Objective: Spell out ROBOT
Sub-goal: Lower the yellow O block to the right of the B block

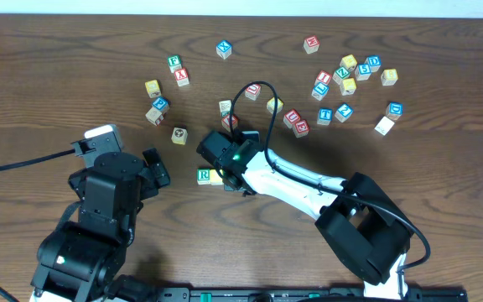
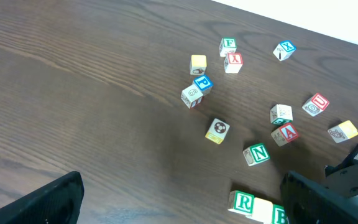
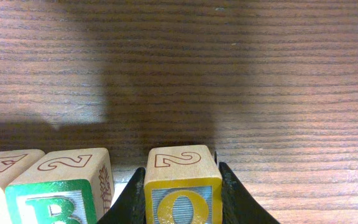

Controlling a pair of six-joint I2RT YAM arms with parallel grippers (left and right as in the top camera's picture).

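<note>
Item in hand: yellow-framed wooden O cube (image 3: 182, 183), pinched by the closed right gripper (image 3: 183, 214), low over the dark wooden table (image 3: 241, 74), just beside the green-framed wooden B cube (image 3: 55, 202).

Step, we judge: setting the fourth letter.

Left gripper (image 1: 156, 168): jaws wide, empty.

Next call: release squarely, then fetch the blue-lettered wooden T cube (image 1: 324, 115), well apart in the far cluster.

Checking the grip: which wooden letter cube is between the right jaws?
The yellow-framed wooden O cube, pinched on both sides; the green-framed wooden B cube alongside stands free.
</note>
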